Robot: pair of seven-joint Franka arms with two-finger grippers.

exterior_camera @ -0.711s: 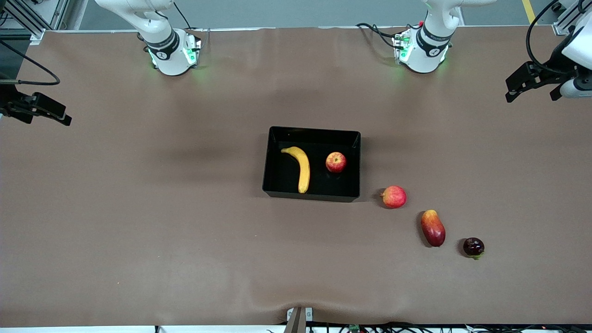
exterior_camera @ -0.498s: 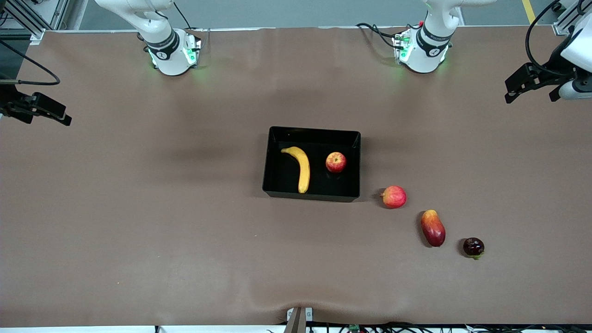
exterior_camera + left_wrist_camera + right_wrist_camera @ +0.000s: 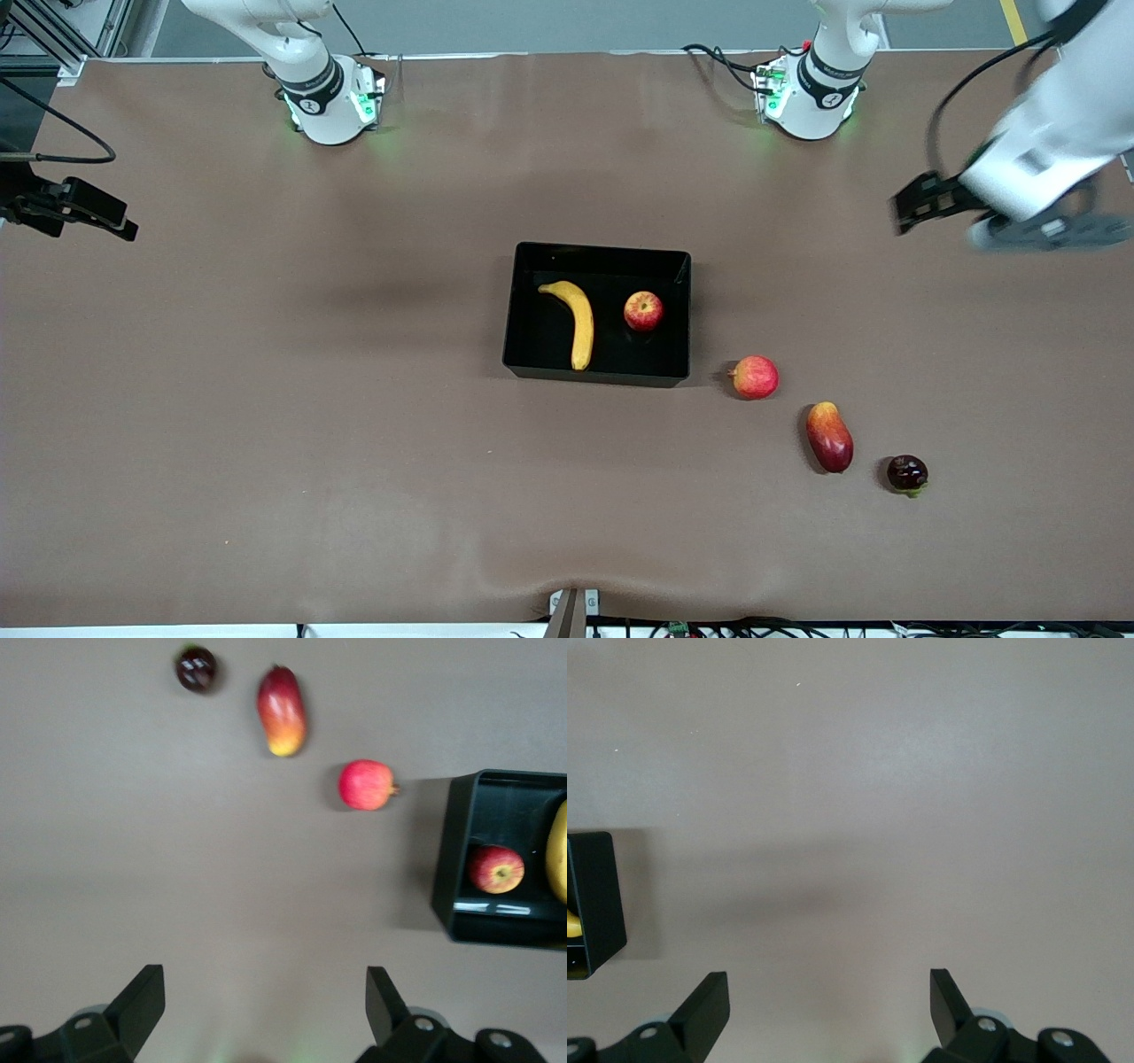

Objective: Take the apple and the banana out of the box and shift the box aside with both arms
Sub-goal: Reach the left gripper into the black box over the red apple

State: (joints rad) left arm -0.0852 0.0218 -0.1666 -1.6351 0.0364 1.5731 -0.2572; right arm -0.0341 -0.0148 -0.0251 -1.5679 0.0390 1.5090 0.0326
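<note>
Two fruits, the banana (image 3: 576, 321) and the apple (image 3: 643, 311), are lying in the black box (image 3: 599, 376) mid-worktop (image 3: 266, 399), apple at the banana's three o'clock. Both claws are hanging open and empty: the left claw (image 3: 266, 1010) over bare worktop at its own end, the right claw (image 3: 830, 1010) over its end.

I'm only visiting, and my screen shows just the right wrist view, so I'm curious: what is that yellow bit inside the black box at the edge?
Observer: It is a banana lying in the black bin, with a small red apple beside it.
Visitor: Is any other fruit around?
Observer: Yes, three lie on the table outside the bin, toward the left arm's end: a pinkish-red round fruit, a mango and a small dark fruit, each nearer to the front camera than the one before.
Visitor: And the other hand?
Observer: The left hand hovers open and empty over bare table at the left arm's end.
</note>
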